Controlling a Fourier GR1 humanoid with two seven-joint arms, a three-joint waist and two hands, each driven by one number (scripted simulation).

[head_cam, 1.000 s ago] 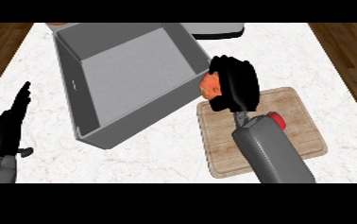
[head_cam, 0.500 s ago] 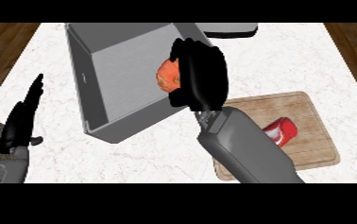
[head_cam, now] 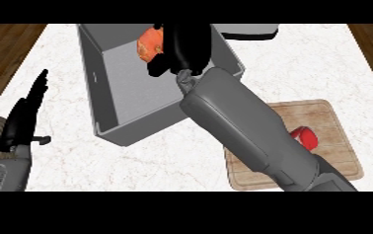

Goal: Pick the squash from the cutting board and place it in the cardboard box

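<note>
Farther in than a moment ago, my right hand [head_cam: 186, 48] curls round the squash [head_cam: 149, 45] above the far end of the box [head_cam: 138, 132], between its walls. My left hand [head_cam: 25, 113] rests open at the left edge of the counter [head_cam: 80, 161], apart from the box.

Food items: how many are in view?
2. The squash is in the right robot hand over the box; a red item lies on the board beside the forearm, which may hide more.
</note>
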